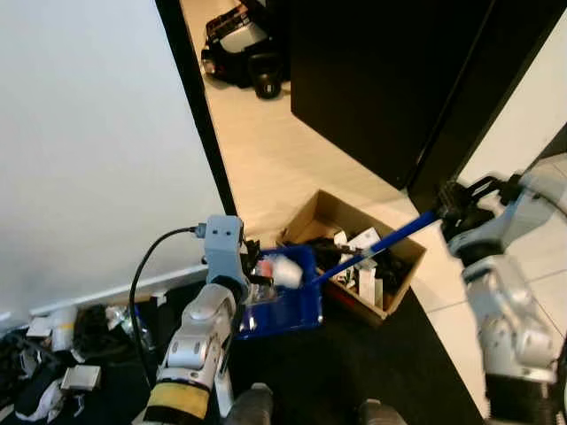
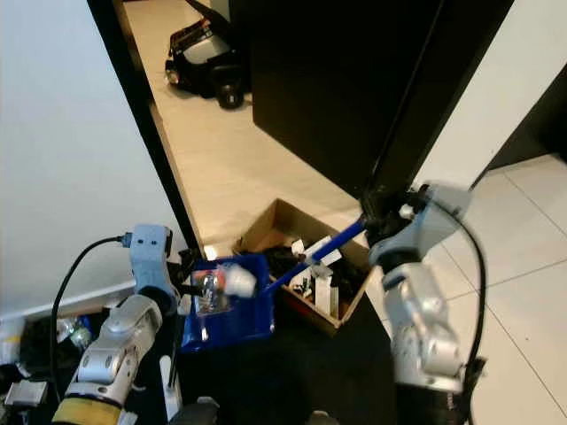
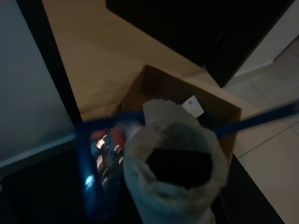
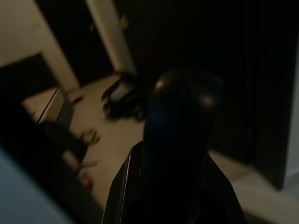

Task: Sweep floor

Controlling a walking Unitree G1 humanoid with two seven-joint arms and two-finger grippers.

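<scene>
**Dustpan held up by a cardboard box in a doorway**

Pale tiled floor (image 1: 266,150) runs away through a doorway, with a white wall (image 1: 89,133) on the robot's left and a big black cabinet (image 1: 381,71) on its right. Nearer the robot the floor is dark. Far down the passage sits a black toy car (image 1: 237,40), cut off by the top edge.

An open cardboard box (image 1: 354,257) lies on the floor, holding black and white odds and ends too small to tell apart. Just left of it a blue dustpan (image 1: 283,297) is held up off the floor with rubbish in it, among it a white cup-like thing (image 1: 285,271). The left claw (image 1: 257,270) is at the dustpan's near edge; its fingers are hidden and I cannot tell how they stand. The left wrist view is dim and blurred, with a pale crumpled bag or cup (image 3: 173,177) in front.

The dustpan's blue handle (image 1: 381,248) slants down from the right claw (image 1: 454,208), which is clamped round its top end, toward the dustpan. Its lower end joins the dustpan. The right wrist view is nearly black.

Clutter (image 1: 62,345) lies along the wall's foot.
</scene>
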